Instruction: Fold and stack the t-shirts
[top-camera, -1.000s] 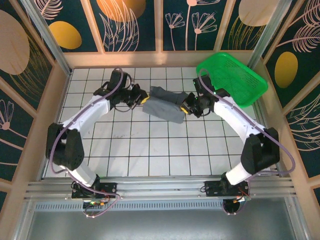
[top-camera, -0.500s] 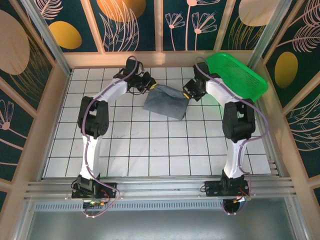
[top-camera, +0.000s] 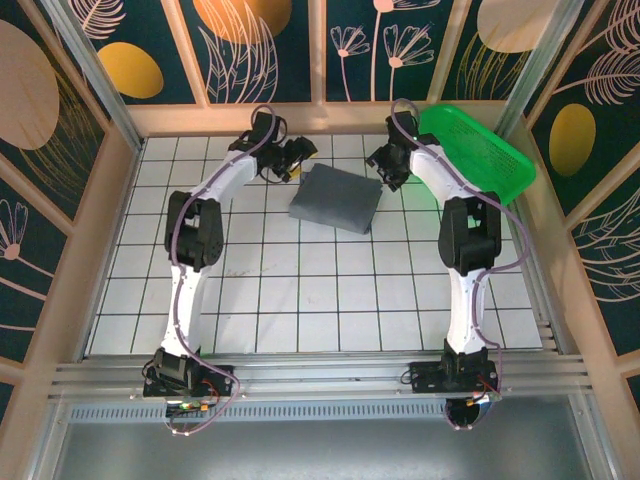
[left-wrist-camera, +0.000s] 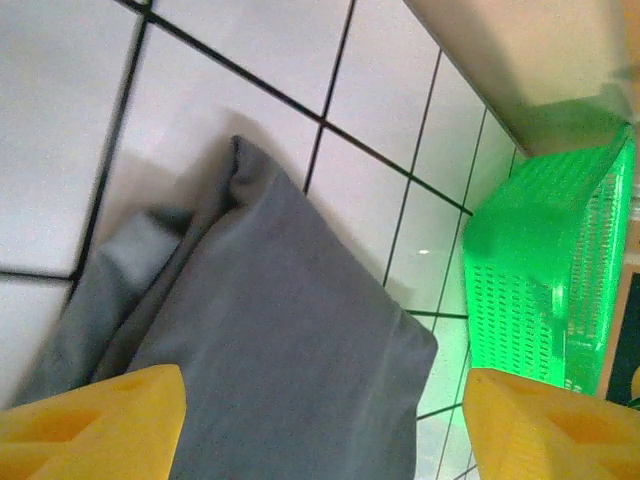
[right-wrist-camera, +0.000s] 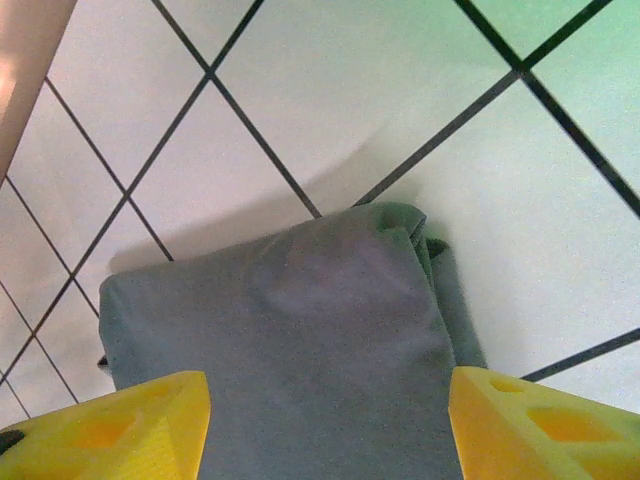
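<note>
A dark grey folded t-shirt (top-camera: 335, 198) lies flat on the white tiles at the back middle of the table. Its layered edges show in the left wrist view (left-wrist-camera: 270, 330) and the right wrist view (right-wrist-camera: 300, 320). My left gripper (top-camera: 295, 160) hovers at the shirt's far left corner, open, its yellow fingertips (left-wrist-camera: 90, 425) wide apart over the cloth. My right gripper (top-camera: 383, 165) hovers at the far right corner, also open, with the fingertips (right-wrist-camera: 545, 425) spread and nothing pinched. Midway points of the grippers: left gripper (left-wrist-camera: 320, 425), right gripper (right-wrist-camera: 328, 430).
A bright green mesh basket (top-camera: 480, 150) stands tilted in the back right corner, close behind the right arm, and appears in the left wrist view (left-wrist-camera: 550, 270). A wooden wall (top-camera: 330, 115) borders the tiled floor just behind both grippers.
Both grippers folded the shirt's near edge over toward the back, then opened and let it go. It now lies flat, and both grippers are still at its far corners.
</note>
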